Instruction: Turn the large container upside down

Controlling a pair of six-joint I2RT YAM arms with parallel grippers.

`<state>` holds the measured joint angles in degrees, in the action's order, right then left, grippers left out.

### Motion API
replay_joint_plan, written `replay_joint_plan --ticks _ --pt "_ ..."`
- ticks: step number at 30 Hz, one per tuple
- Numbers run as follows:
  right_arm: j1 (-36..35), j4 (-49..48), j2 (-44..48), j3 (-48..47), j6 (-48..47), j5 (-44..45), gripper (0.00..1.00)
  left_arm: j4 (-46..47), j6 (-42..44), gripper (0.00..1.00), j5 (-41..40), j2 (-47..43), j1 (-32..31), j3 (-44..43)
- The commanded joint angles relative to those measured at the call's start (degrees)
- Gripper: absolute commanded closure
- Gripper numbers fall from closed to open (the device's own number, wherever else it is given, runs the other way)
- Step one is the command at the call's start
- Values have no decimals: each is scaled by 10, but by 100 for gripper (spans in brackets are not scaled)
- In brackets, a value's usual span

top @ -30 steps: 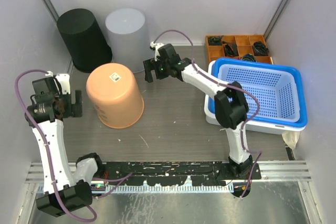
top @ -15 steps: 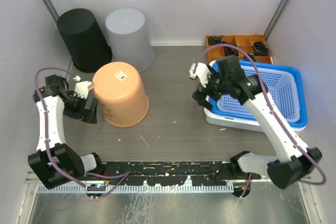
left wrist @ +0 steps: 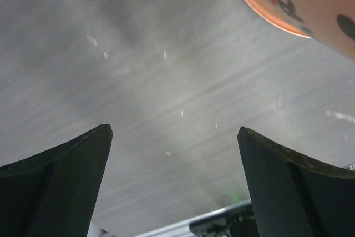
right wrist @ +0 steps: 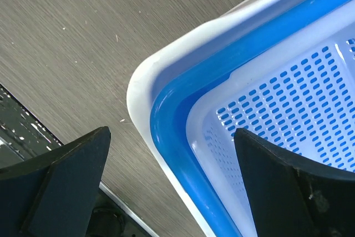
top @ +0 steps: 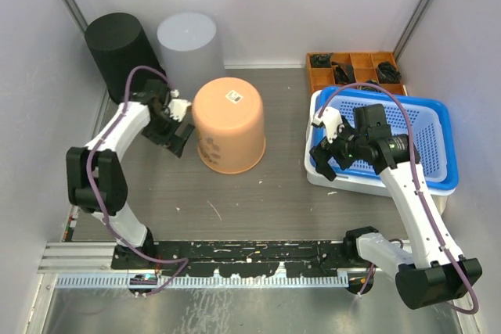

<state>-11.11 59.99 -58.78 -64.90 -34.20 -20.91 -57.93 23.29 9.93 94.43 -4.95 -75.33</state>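
Note:
A large orange container [top: 229, 124] stands upside down on the table, its base with a white label facing up. Its rim shows at the upper right of the left wrist view [left wrist: 288, 1]. My left gripper [top: 179, 134] is open and empty just left of the container, above bare table [left wrist: 175, 131]. My right gripper [top: 322, 156] is open and empty above the near left corner of the blue basket [top: 435, 115], which fills the right part of the right wrist view [right wrist: 222, 92].
A black bin [top: 117, 52] and a grey bin [top: 188, 41] stand upside down at the back left. An orange parts tray [top: 322, 76] sits behind the blue basket, which rests in a white tray [top: 344, 185]. Walls close in on both sides.
The orange container has moved right and toward the back. My left gripper followed it up and to the right. My right gripper drew back toward the basket's near left corner.

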Motion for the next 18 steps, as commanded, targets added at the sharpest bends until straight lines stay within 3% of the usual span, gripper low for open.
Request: replay_joint_plan --ticks 1,6,8,10,14,18 --pt "0 -35 -3 -12 39 -13 0 69 -57 1 -101 49 -114 -95" --pt "6 -46 17 -15 47 -1 0 73 -151 1 -227 160 -172 -270" --pt "14 -50 24 -10 49 -7 0 12 -206 1 -300 223 -167 -381" --pt "19 -55 28 3 53 -15 0 -34 -237 2 -311 248 -149 -437" --pt "24 -70 42 31 57 -23 0 0 -222 3 -198 120 -91 -323" --pt "29 -93 56 56 64 -34 0 50 -77 3 -72 -86 -92 -116"
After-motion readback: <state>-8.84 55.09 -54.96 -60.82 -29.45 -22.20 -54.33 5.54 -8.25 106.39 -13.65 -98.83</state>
